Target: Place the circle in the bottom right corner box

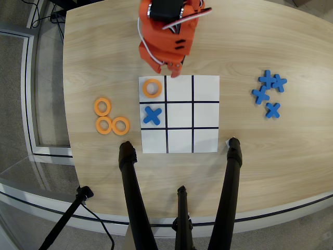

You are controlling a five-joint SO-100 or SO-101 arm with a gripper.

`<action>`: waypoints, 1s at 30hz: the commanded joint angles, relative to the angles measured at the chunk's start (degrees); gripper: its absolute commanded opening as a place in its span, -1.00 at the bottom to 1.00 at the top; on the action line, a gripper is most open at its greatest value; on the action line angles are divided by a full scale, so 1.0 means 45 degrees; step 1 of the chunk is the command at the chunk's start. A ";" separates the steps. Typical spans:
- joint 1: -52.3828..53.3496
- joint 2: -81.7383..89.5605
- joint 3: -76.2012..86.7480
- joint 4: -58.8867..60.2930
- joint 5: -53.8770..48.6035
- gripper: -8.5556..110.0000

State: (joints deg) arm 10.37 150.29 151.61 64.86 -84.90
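Three spare rings [111,119] are lying left of the grid [205,140]. The circle [152,88] is sitting flat in the grid's top-left cell, a cross [152,115] in the cell below it. My gripper [169,71] is hovering just beyond the grid's top edge, holding nothing; it is partly open. Four crosses [269,93] are lying right of the grid.

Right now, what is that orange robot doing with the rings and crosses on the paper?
It looks like a tic-tac-toe game. The orange robot arm's fingers hang just above the top edge of the white paper grid, holding nothing. A flat orange foam ring lies in the grid's top left box in the overhead view, with a blue cross in the box below. Three more orange rings wait left of the paper, four blue crosses to the right.
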 commanded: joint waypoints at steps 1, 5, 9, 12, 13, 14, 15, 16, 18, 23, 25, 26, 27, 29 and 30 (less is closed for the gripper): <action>-0.0215 0.2793 0.2871 -0.0391 -0.0605 -0.66; -0.0293 0.5039 0.5215 -0.0430 -0.1191 -0.68; 0.0039 0.6465 0.6699 -0.0742 -0.1230 -0.86; 0.0664 0.7207 0.7070 -0.0273 -0.1348 -0.86; 0.0879 0.7363 0.7070 -0.0215 -0.1230 -0.86; 0.1152 0.7539 0.7070 -0.0020 -0.1211 -0.86; 0.1504 0.7793 0.7070 0.0371 -0.1328 -0.86; 0.1934 0.8125 0.7070 0.0762 -0.1348 -0.86; 0.3105 0.8926 0.7070 0.1387 -0.1348 -0.86; 0.7246 0.9824 0.7090 0.1875 -0.1348 -0.85; 0.9277 0.9824 0.7090 0.1895 -0.1250 -0.85; 1.0469 0.9824 0.7090 0.1875 -0.1230 -0.85; 1.1777 0.9824 0.7090 0.1895 -0.1230 -0.85; 1.4375 0.9824 0.7090 0.1914 -0.1230 -0.85; 1.5547 0.9824 0.7090 0.1914 -0.1230 -0.85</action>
State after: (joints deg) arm 64.95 193.45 180.35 73.12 -90.70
